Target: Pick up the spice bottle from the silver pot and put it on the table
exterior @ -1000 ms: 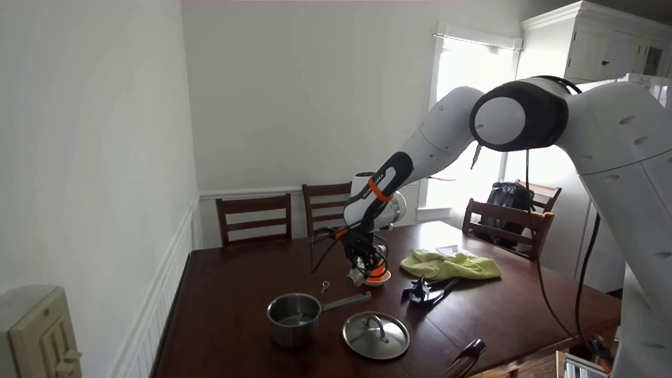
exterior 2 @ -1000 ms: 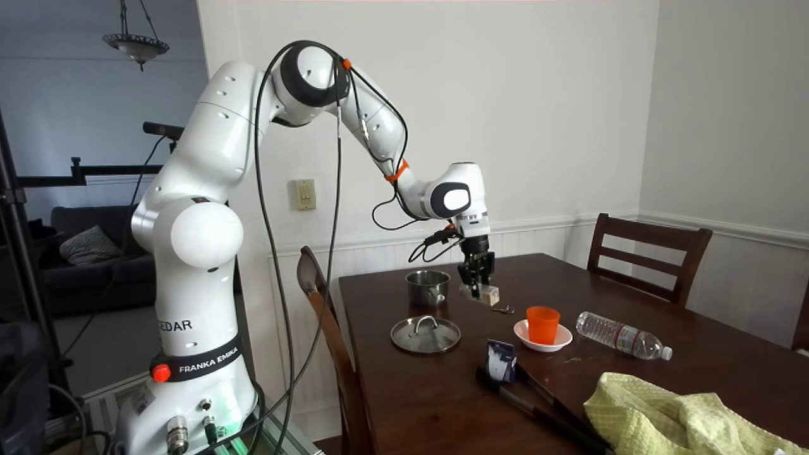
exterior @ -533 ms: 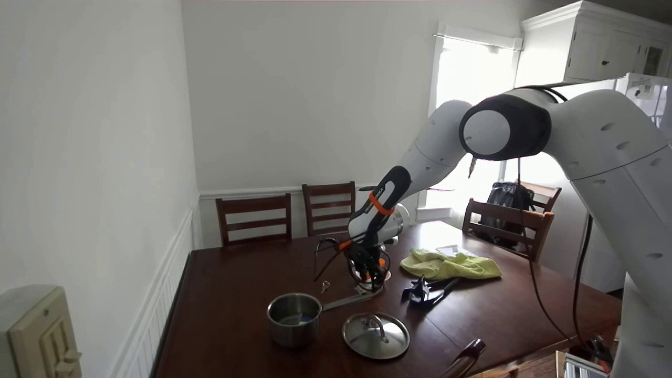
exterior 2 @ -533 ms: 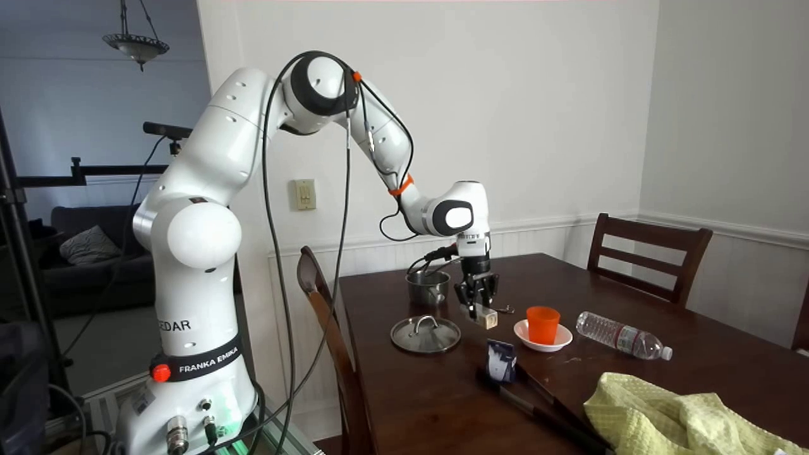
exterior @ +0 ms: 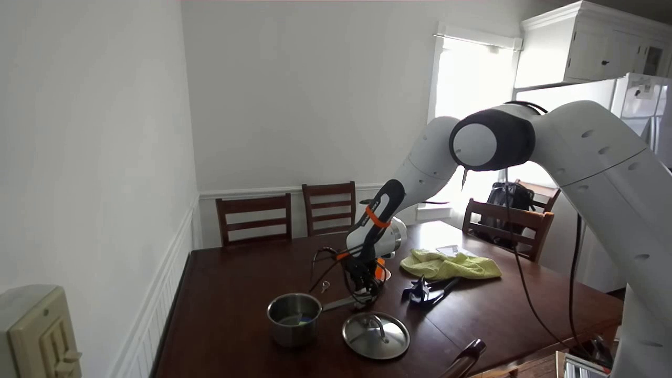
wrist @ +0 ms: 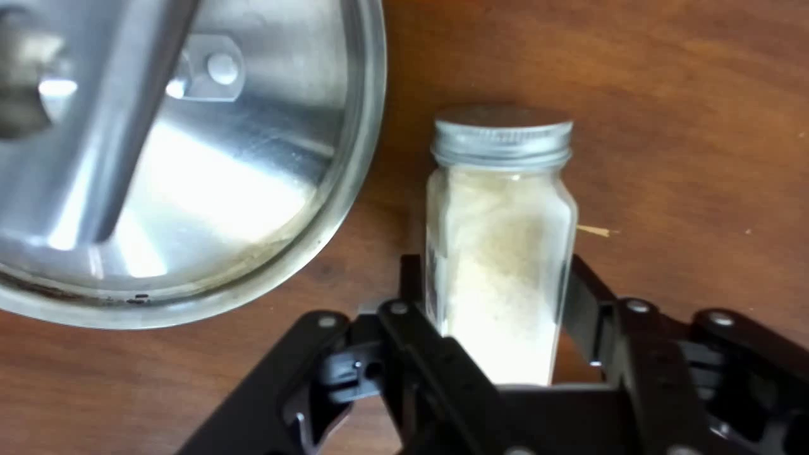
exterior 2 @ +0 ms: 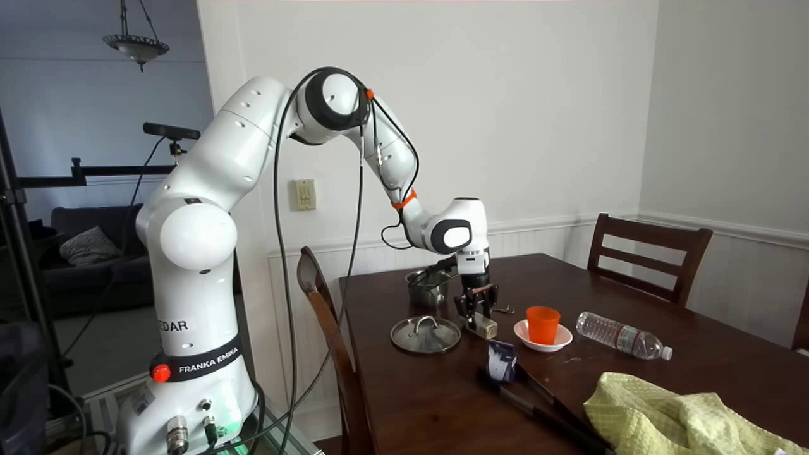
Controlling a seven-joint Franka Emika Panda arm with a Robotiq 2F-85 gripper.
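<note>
Clamped between black fingers point(wrist: 436, 360), roughly on its side: clear squared bottle point(wrist: 502, 265) with silvery cap point(wrist: 502, 142) and pale contents. Low over or on the dark, glossy table point(exterior: 241, 283), contact uncertain, just beside the lid point(exterior 2: 426, 339). Behind, pale walls point(exterior 2: 505, 114). Visible only in an exterior view: bright window point(exterior: 475, 89), blue-green thing point(exterior: 304, 319) inside the pot point(exterior: 295, 337).

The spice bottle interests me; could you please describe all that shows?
The spice bottle looks like clear glass, square-sided, with a ridged, silvery, metallic cap on. Pale cream contents show through; the wrist view shows no label. It lies roughly on its side, clasped by the gripper, beside but apart from the pan lid. Whether it touches the table is unclear.
</note>
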